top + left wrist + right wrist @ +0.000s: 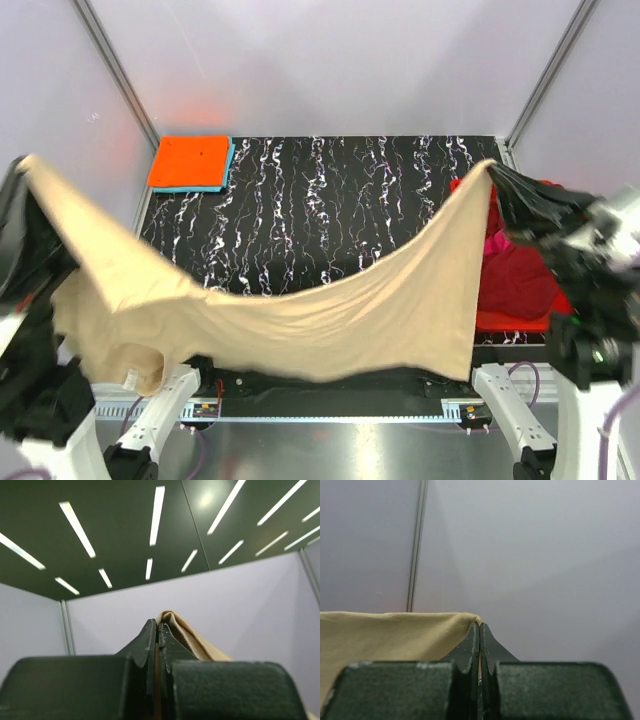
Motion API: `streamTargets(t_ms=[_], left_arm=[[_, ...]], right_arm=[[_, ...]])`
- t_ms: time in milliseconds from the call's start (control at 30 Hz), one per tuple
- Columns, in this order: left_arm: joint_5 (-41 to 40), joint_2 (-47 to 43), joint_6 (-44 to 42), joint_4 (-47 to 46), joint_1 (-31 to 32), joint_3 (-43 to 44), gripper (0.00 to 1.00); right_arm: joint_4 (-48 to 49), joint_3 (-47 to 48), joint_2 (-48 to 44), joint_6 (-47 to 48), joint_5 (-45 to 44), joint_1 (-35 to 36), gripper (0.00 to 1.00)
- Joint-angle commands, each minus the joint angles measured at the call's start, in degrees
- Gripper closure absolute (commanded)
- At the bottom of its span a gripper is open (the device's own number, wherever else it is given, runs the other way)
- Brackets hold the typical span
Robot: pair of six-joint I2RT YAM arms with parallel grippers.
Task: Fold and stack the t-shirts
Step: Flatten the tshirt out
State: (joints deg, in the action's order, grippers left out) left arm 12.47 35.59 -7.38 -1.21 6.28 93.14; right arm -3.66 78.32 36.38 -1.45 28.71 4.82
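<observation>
Operator: Slippage is my worry; the tan t-shirt [300, 300] hangs stretched in the air above the bench [330, 190], one corner pinched in the left hand [158, 625], the other in the right hand [479, 626]; both are clamped on only a thin edge of cloth.

Observer: And if the arms spread further, that edge could pull free; the shirt would drop in a heap, perhaps off the near side, since its lower hem sags there.

Operator: It could also drag across the red bin [515, 318] holding the maroon shirt [520, 275] at the right.

Observer: Only the overhead view shows that sag, plus the folded orange shirt [190, 160] on a light blue one [229, 165] in the far left corner; only the wrist views show the pinch itself, cloth caught in each closed hand.
</observation>
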Motion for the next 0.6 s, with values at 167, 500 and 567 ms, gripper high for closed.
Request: streamTargets(t_ms=[167, 500, 567], left_arm=[[0.71, 18.44, -5.01, -5.44, 0.13, -18.24, 1.00], [0.55, 52.88, -5.29, -12.23, 0.04, -24.16, 1.00], [-0.34, 61.23, -3.70, -12.68, 0.04, -21.44, 1.00]], right_arm=[[18.56, -16.09, 21.08, -0.92, -1.80, -0.16, 1.00], [25.73, -14.53, 57.96, -0.57, -7.00, -0.16, 1.00], [23.37, -9.19, 63.17, 1.18, -7.96, -0.16, 1.00]])
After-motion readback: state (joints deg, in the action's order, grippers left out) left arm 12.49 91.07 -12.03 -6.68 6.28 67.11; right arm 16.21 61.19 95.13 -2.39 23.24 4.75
